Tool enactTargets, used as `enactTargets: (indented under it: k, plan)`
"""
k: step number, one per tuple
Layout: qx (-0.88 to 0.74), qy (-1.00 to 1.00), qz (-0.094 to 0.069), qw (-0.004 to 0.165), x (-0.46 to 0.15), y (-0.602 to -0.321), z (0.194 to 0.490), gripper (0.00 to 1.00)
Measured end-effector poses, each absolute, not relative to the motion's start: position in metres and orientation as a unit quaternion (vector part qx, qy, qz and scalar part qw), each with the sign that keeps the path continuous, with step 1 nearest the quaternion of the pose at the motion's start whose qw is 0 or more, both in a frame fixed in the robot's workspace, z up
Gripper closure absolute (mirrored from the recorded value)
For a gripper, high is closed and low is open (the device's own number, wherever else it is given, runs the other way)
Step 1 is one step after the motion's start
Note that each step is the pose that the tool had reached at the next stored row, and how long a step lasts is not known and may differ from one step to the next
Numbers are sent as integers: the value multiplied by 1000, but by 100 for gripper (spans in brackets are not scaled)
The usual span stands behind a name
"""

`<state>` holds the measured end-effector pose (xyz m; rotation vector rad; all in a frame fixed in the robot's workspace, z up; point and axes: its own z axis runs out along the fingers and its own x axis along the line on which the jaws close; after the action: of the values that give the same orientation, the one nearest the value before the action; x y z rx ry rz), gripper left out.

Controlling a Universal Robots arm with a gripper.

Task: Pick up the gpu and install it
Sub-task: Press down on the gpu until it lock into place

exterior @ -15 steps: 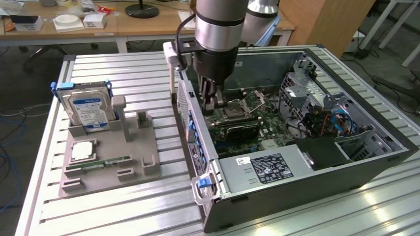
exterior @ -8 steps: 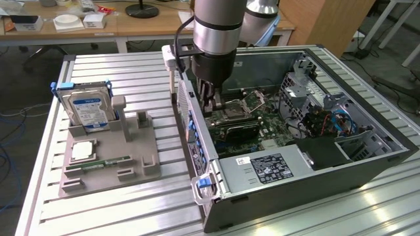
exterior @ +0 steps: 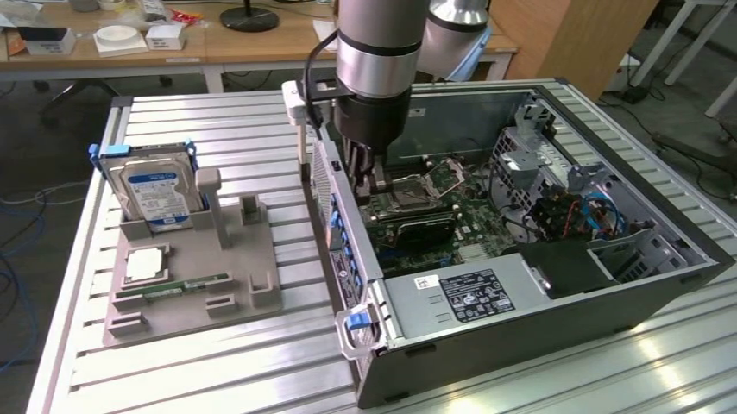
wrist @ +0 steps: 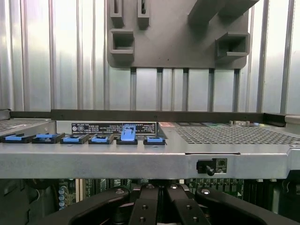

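The gpu (exterior: 417, 226) is a dark flat card lying low over the green motherboard (exterior: 461, 216) inside the open computer case (exterior: 662, 216). My gripper (exterior: 371, 191) reaches down into the case beside its rear wall and stands just above the card's near end. It does not touch the card. In the wrist view the black fingers (wrist: 145, 208) are pressed together with nothing seen between them, below the case's grey rear panel (wrist: 140, 159).
A grey holder tray (exterior: 196, 259) on the slatted table carries a silver hard drive (exterior: 155, 194), a square chip (exterior: 147, 263) and a green memory stick (exterior: 185, 285). Blue slot clips (wrist: 128, 135) line the rear panel. The power supply (exterior: 461, 293) fills the case's near end.
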<state>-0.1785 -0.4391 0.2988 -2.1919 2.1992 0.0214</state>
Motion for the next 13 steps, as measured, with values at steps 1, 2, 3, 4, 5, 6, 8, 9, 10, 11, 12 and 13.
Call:
enactTargets:
  k: [1, 2, 3, 4, 5, 6, 8, 9, 10, 11, 12, 13]
  plan:
    - [-706, 708, 7, 18, -179, -439, 299, 90]
    - [-706, 708, 7, 18, -179, -439, 299, 90]
    - [-706, 708, 7, 18, -179, -439, 299, 90]
    - [-706, 708, 7, 18, -179, -440, 299, 90]
    - [-706, 708, 7, 18, -179, -440, 299, 90]
    - [-706, 708, 7, 18, -179, -440, 299, 90]
    - [-706, 708, 7, 18, -179, -441, 299, 90]
    - [-706, 708, 7, 18, -179, -441, 299, 90]
    - [-706, 708, 7, 18, -179, -441, 299, 90]
    - [-706, 708, 7, 18, -179, -441, 299, 90]
    - [-706, 708, 7, 18, -179, -442, 299, 90]
    - [-706, 708, 7, 18, -179, -442, 299, 90]
